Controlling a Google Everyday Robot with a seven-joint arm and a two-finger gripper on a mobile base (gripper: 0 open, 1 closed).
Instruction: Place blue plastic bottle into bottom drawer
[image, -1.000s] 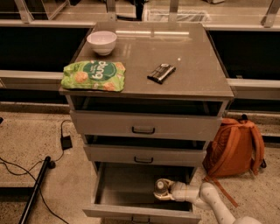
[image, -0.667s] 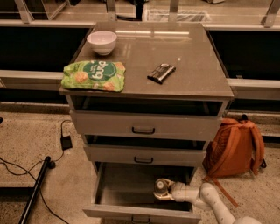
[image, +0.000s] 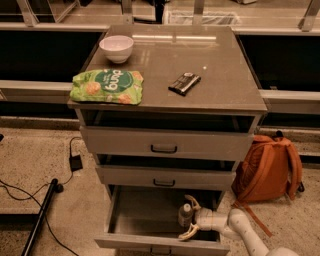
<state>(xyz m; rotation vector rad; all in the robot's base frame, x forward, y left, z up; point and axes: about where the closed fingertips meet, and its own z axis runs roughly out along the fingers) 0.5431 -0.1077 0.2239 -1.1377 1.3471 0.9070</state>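
Observation:
The bottom drawer (image: 145, 220) is pulled out, and its grey inside shows. The blue plastic bottle (image: 185, 215), clear with a white cap, stands upright on the drawer floor near the right side. My gripper (image: 188, 218) reaches into the drawer from the right. Its fingers (image: 192, 203) are spread wide on either side of the bottle, with a gap showing to each. The white arm (image: 235, 227) comes in from the lower right corner.
The two shallower drawers (image: 165, 145) above are slightly open. On the cabinet top (image: 220, 75) lie a white bowl (image: 116, 47), a green snack bag (image: 107, 86) and a dark bar (image: 184, 83). An orange backpack (image: 267, 170) leans at the right. Cables (image: 30, 195) lie on the floor at the left.
The fingers were closed round the bottle and have now spread apart. The bottle stands free in the bottom drawer. The arm has hardly moved.

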